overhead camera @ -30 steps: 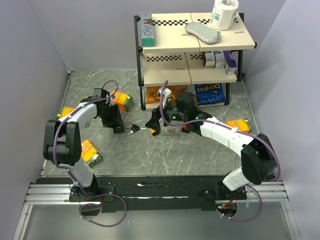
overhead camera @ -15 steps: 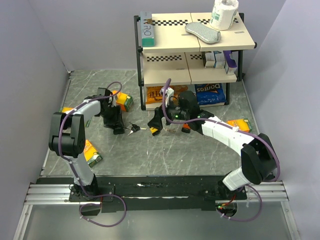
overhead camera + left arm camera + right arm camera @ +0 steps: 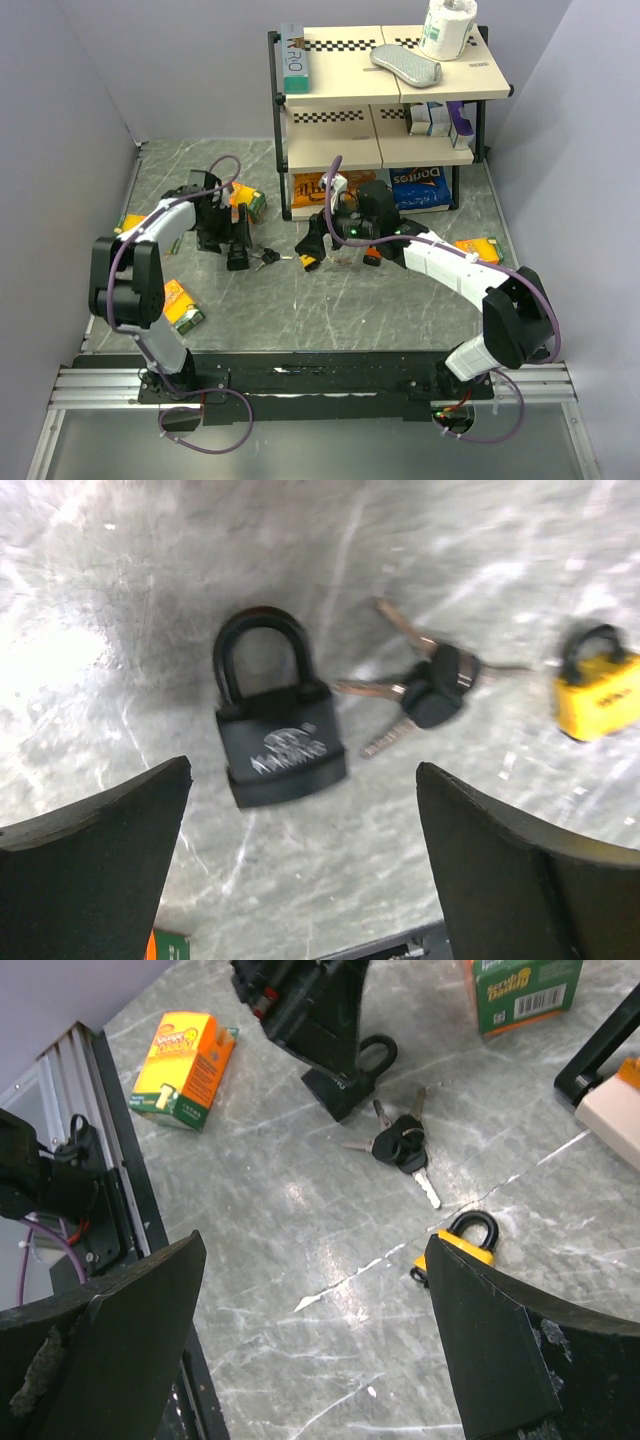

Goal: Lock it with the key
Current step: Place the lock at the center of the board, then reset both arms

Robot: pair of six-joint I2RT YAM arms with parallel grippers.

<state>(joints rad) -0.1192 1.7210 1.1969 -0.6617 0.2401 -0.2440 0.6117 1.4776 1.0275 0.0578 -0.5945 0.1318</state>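
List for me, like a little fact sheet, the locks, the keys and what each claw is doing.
black padlock: lying flat under the left gripper, not held
keys: a bunch lying between the two padlocks
yellow padlock: lying flat beyond the keys
left gripper: open, empty
right gripper: open, empty, hovering near the yellow padlock

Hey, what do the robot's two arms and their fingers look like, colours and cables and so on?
The left arm and right arm match: white links, black joints, and a purple cable looping along each. The left fingers are broad, black and curved; the right fingers look alike but scuffed with pale marks.
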